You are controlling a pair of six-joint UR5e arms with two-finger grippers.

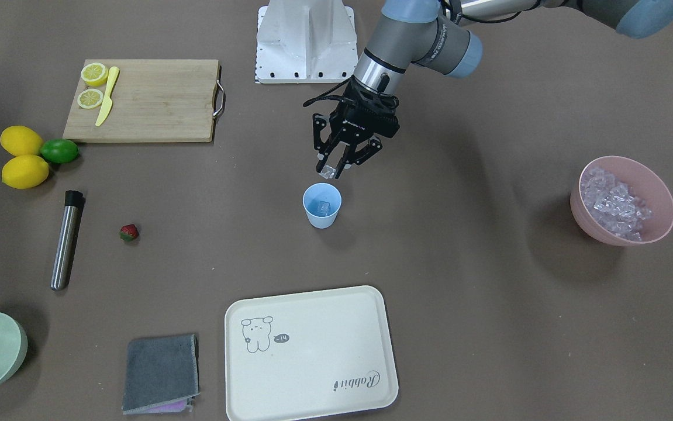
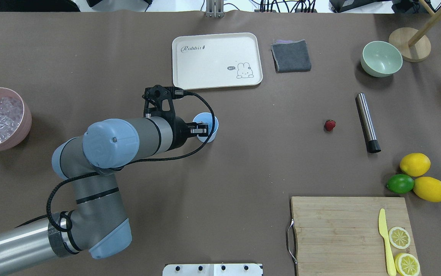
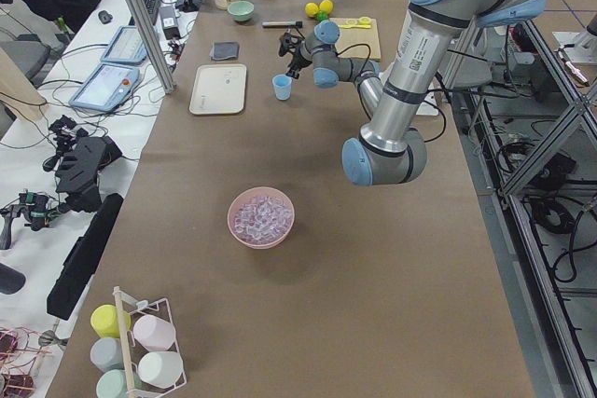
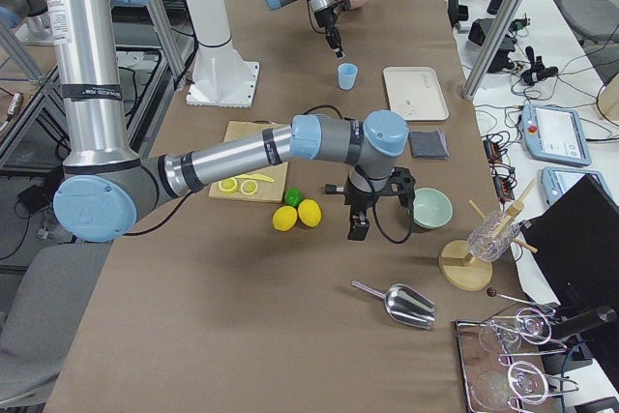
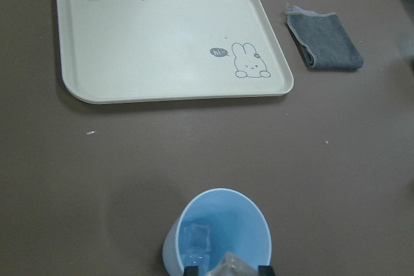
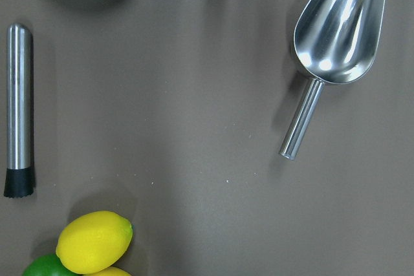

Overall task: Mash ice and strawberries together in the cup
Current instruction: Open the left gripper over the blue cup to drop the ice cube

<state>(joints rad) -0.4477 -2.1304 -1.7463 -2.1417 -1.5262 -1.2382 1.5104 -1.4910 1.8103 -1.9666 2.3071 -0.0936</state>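
The light-blue cup point(image 1: 321, 206) stands upright mid-table with one clear ice cube point(image 1: 324, 206) inside; it also shows in the left wrist view point(image 5: 217, 234). My left gripper point(image 1: 332, 170) hangs just above the cup's far rim, shut on a second ice cube point(image 1: 328, 171), seen between the fingertips in the left wrist view point(image 5: 229, 267). The strawberry point(image 1: 129, 233) lies alone on the table, well away from the cup. My right gripper point(image 4: 358, 226) shows only in the exterior right view, near the lemons; it is open.
A pink bowl point(image 1: 593, 228) of ice stands off to the left arm's side. A steel muddler point(image 1: 66, 240) lies beyond the strawberry. A cream tray point(image 1: 313, 356), grey cloth point(image 1: 161, 372), green bowl point(image 1: 17, 351), cutting board point(image 1: 155, 99), lemons, lime and steel scoop point(image 6: 333, 37) surround.
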